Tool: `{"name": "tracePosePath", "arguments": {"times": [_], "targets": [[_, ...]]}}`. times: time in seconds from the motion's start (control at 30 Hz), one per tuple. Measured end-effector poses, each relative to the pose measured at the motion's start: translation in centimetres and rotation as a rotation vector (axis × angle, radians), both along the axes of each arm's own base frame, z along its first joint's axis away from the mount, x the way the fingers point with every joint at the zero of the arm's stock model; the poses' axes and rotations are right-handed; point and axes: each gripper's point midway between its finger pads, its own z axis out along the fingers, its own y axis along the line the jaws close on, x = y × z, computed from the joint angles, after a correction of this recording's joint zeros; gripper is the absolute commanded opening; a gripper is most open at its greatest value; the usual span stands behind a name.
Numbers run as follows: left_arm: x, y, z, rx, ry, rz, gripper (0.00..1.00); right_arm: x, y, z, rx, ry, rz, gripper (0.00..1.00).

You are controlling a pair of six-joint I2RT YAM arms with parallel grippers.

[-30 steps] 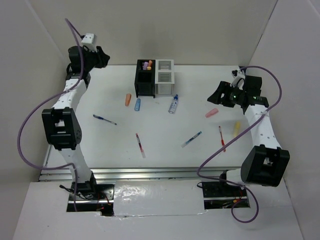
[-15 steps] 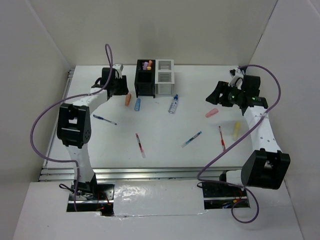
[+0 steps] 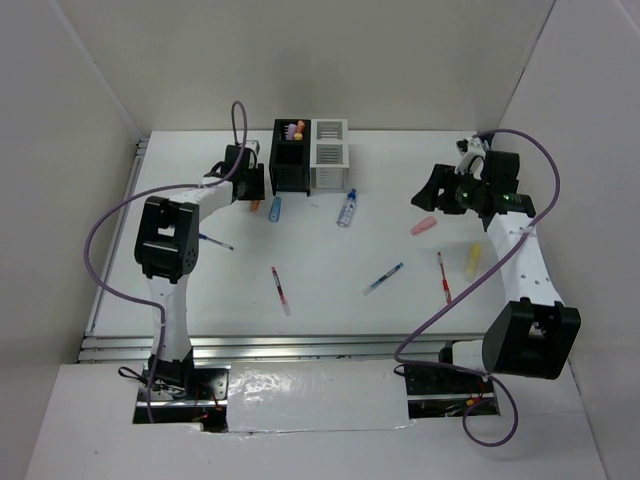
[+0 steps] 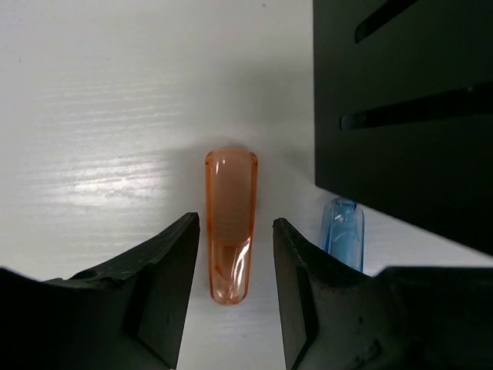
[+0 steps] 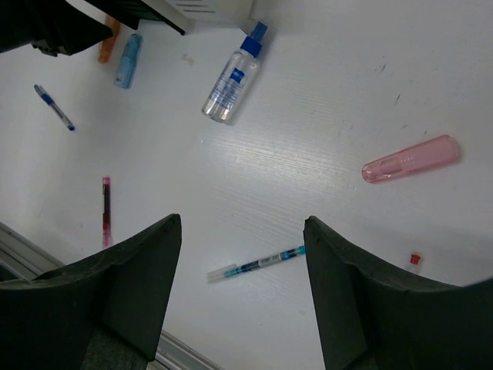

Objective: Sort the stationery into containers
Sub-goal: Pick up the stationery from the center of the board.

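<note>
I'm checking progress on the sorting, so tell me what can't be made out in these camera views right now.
- White box contents: top view, too small, and its walls block the inside.
- Number of markers in the black box: top view, too small.
- Blue marker, lower end: left wrist view, behind a finger of the left gripper.
- Orange marker: top view, mostly under the left gripper.

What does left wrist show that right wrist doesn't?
Left wrist only: the left gripper open astride the orange marker, and the slots in the black container wall. Right wrist only: the clear bottle, pink marker, red pen and two blue pens. Both: the orange marker and the blue marker beside it.
</note>
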Motion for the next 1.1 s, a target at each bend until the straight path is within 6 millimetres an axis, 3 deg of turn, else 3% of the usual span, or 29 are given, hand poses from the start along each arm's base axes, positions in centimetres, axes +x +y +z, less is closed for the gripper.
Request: {"name": "tracePosePath", "arguments": {"times": [0.3, 0.53, 0.73, 0.83, 0.97, 1.1], "targets": [[1.5, -0.1, -0.8, 0.042, 0.014, 0.034, 0.49, -0.2, 0.8, 0.3, -0.014, -0.006, 0.035, 0.71], [0.6, 0.6, -1.3, 0.062, 0.068, 0.066, 0.39, 0.2, 2.0, 2.5, -0.038, -0.069, 0.088, 0.71], [0.2, 0.7, -1.3, 0.047, 0.09, 0.058, 0.15, 0.0, 3.6, 3.3, -0.02, -0.082, 0.134, 0.71], [-1.2, 0.3, -1.1, -0.018, 0.089, 0.015, 0.1, -0.5, 4.7, 3.7, 0.028, -0.067, 0.154, 0.71], [-4.8, -0.2, 1.5, -0.151, 0.043, -0.079, 0.06, -1.0, 6.2, 4.7, 0.12, -0.043, 0.178, 0.7], [-6.7, -1.7, 8.5, -0.209, -0.164, -0.253, 0.06, -1.3, 8.6, 6.3, 0.222, -0.019, 0.218, 0.7]]}}
